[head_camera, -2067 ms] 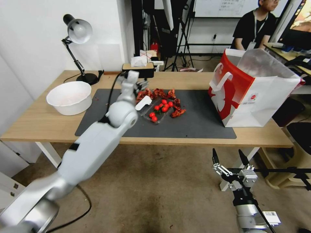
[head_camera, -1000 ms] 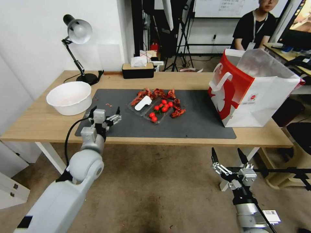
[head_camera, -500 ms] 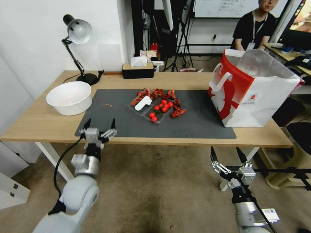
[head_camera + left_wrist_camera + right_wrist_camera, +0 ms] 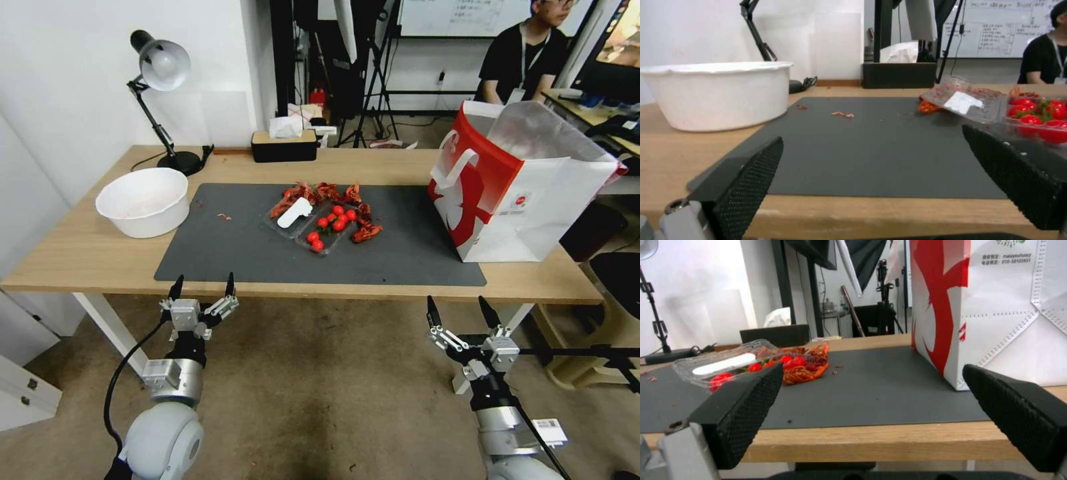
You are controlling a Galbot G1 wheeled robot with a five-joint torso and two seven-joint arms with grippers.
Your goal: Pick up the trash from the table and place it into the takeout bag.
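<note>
The trash is in view on the mat. The takeout bag (image 4: 533, 200) stands open on the right end of the table (image 4: 80, 253); its red and white side fills part of the right wrist view (image 4: 996, 306). My left gripper (image 4: 203, 281) hangs open and empty just in front of the table's front edge, facing the dark mat (image 4: 871, 156). My right gripper (image 4: 455, 303) is open and empty too, in front of the front edge near the bag. Nothing sits between either pair of fingers.
A large white bowl (image 4: 143, 200) stands at the mat's left edge. A clear tray of cherry tomatoes (image 4: 327, 230) and red shell scraps (image 4: 327, 192) lie mid-mat. A desk lamp (image 4: 160, 67) and a tissue box (image 4: 283, 143) stand at the back.
My left arm has drawn back from above the mat, near the tomato tray, and dropped to the table's front edge. The right gripper has shifted only slightly.
</note>
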